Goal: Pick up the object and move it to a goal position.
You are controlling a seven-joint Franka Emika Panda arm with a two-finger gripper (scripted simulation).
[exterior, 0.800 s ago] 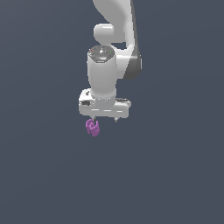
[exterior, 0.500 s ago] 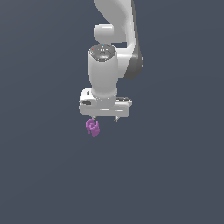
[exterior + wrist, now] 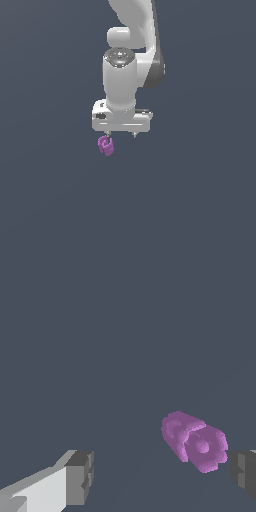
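Observation:
The object is a tiny bright purple knobbly curled piece. In the exterior view it sits just below the white gripper's fingertip on that view's left. The gripper hangs straight down from the white arm, with its jaws spread wide and nothing held. In the wrist view the object lies between the two fingers, far from the light finger and close beside the dark one. I cannot tell whether it touches that finger. The gripper's midpoint in the wrist view falls on bare ground beside the object.
Only a plain dark grey-blue surface surrounds the gripper and the object in both views. No goal marker and no other object shows.
The gripper has shifted only slightly in the exterior view. Its jaws stay spread and the purple object stays under the same fingertip.

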